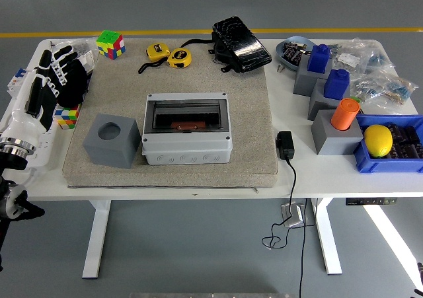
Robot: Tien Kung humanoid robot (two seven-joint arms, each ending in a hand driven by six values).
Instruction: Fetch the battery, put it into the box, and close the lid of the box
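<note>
A grey box (pixel 188 129) with a dark see-through lid lies shut on the beige mat (pixel 251 113) at the table's middle. Through the lid an orange-red object (pixel 187 125) shows inside; I cannot tell whether it is the battery. My left hand (pixel 54 70), black and white, hovers at the table's left edge with its fingers spread and nothing in them, well left of the box. The right hand is out of view but for its fingertips at the bottom right corner.
A grey cube with a round hole (pixel 112 139) stands left of the box. Rubik's cubes (pixel 110 44), yellow tape measures (pixel 169 55) and a black pouch (pixel 240 43) lie behind. Grey stands with blue and orange cylinders (pixel 344 113), a lemon in a blue bin (pixel 379 140) and a black adapter (pixel 285 145) fill the right.
</note>
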